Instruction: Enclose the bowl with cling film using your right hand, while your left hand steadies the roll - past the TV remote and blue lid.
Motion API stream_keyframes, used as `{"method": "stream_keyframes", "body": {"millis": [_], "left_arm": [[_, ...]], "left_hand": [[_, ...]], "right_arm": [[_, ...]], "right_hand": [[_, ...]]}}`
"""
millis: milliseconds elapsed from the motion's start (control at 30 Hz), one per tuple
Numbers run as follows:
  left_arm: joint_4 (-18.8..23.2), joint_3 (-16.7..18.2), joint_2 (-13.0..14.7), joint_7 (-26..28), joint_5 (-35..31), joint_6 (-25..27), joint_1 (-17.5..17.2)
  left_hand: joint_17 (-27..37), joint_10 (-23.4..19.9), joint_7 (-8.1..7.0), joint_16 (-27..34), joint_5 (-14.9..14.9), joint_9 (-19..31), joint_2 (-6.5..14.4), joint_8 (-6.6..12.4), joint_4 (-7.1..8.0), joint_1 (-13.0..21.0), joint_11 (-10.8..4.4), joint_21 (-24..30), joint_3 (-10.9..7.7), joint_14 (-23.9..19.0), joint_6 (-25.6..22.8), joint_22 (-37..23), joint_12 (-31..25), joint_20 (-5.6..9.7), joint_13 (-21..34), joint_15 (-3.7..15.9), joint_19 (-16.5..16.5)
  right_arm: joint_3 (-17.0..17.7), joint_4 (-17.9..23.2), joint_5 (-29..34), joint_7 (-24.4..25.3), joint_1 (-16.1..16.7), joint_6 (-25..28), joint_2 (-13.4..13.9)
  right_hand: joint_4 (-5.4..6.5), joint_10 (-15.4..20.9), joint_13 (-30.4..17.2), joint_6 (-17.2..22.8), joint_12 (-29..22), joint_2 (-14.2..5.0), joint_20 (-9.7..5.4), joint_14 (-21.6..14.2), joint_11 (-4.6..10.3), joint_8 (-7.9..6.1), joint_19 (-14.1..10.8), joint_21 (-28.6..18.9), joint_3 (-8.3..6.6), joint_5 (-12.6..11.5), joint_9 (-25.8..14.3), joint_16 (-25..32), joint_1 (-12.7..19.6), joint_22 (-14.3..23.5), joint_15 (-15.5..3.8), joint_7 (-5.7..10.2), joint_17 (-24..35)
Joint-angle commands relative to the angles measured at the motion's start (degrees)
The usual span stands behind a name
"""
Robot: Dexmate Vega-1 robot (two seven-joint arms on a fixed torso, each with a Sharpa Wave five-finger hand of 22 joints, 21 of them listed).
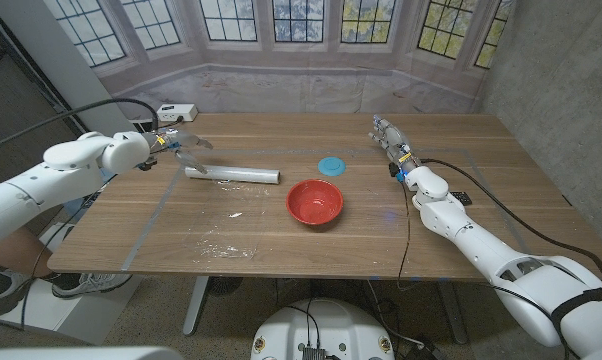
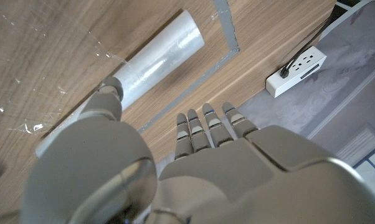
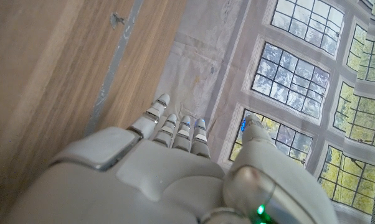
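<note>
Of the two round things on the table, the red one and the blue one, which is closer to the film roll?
The red bowl is closer to the roll; the small blue lid is farther away, lying flat beyond the bowl.

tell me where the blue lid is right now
In the head view the blue lid lies on the table's middle, just behind the red bowl and right of the cling film roll.

The left hand hovered over the cling film roll, its thumb just above the roll; a white power strip lay beyond.
</note>
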State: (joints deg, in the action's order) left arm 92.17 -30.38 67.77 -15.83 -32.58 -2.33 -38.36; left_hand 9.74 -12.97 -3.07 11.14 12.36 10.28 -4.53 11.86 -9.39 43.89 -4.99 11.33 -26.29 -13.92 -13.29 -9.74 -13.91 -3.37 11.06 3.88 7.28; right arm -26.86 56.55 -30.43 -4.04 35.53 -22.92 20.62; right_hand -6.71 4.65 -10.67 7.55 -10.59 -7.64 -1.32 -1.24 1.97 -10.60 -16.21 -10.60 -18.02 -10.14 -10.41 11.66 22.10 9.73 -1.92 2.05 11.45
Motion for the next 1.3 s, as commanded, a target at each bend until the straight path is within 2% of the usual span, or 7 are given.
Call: {"method": "stream_keyframes", "body": {"millis": [33,467,733,1033,1300], "left_arm": [[-0.97,-1.21,-0.29,-1.59,-2.45,0.40,1.27],[-5.98,-3.56,-2.61,-1.61,-5.33,-3.28,5.51],[-8.56,-4.51,-3.84,-0.03,-5.30,-4.55,6.30],[-9.03,-4.74,-4.17,2.99,-4.73,-4.23,5.01],[-7.07,-3.75,-3.14,7.02,-4.05,-2.88,2.01]], "left_hand": [[0.21,-0.02,0.32,-0.12,0.31,0.11,0.00,-0.16,0.09,0.55,0.29,-0.17,0.23,0.35,0.32,-0.24,0.07,0.19,0.26,-0.34,0.14],[0.22,0.74,0.56,-0.38,0.31,0.12,0.58,-0.73,0.11,1.60,0.20,-0.31,0.15,0.83,1.30,-0.24,0.64,0.30,0.29,-0.81,-0.19],[0.20,0.04,0.59,-0.15,0.27,0.12,0.67,-0.59,0.12,2.04,0.06,-0.20,0.23,0.12,0.78,-0.24,0.50,0.30,0.30,-0.79,0.09],[0.16,-1.21,0.60,0.17,0.17,0.12,0.56,-0.31,0.14,2.64,0.16,0.14,0.51,-1.30,-0.51,-0.24,0.26,0.47,0.32,-0.26,1.17],[0.18,-3.25,0.66,0.55,0.03,0.15,0.42,0.07,0.17,3.31,-0.02,0.28,0.85,-3.21,-2.36,-0.24,-0.23,0.58,0.38,-0.02,2.05]], "right_arm": [[-0.36,-0.87,0.50,-0.44,-1.15,-0.17,-0.31],[-0.70,-0.47,1.08,1.04,-1.10,0.49,-0.79],[-0.83,-0.18,1.42,1.79,-0.94,0.51,-0.95],[-0.87,0.32,1.71,2.39,-0.40,0.40,-0.80],[-0.71,0.87,1.79,2.77,0.28,-0.14,-0.59]], "right_hand": [[-0.26,-0.29,-0.08,0.09,-0.18,-0.17,-0.14,0.28,-0.20,-0.15,0.32,-0.01,0.14,-0.23,-0.17,-0.12,0.10,0.14,-2.04,0.09,0.04],[-0.37,-0.36,-0.08,0.06,-0.21,-0.21,-0.10,0.28,-0.18,-0.19,0.36,-0.09,0.16,-0.24,-0.18,-0.10,0.20,0.14,-2.05,0.11,-0.03],[-0.44,-0.21,-0.09,0.09,-0.29,-0.24,-0.03,0.26,-0.27,-0.22,0.31,-0.16,0.17,-0.25,-0.18,-0.09,0.28,0.14,-2.05,0.10,-0.07],[-0.49,-0.12,-0.10,0.18,-0.35,-0.29,0.09,0.20,-0.26,-0.28,0.26,-0.23,0.19,-0.25,-0.19,-0.05,0.33,0.14,-2.07,0.05,-0.10],[-0.52,0.03,-0.11,0.27,-0.42,-0.32,0.21,0.08,-0.25,-0.33,0.20,-0.28,0.21,-0.25,-0.20,0.02,0.36,0.15,-2.06,0.01,-0.12]]}}
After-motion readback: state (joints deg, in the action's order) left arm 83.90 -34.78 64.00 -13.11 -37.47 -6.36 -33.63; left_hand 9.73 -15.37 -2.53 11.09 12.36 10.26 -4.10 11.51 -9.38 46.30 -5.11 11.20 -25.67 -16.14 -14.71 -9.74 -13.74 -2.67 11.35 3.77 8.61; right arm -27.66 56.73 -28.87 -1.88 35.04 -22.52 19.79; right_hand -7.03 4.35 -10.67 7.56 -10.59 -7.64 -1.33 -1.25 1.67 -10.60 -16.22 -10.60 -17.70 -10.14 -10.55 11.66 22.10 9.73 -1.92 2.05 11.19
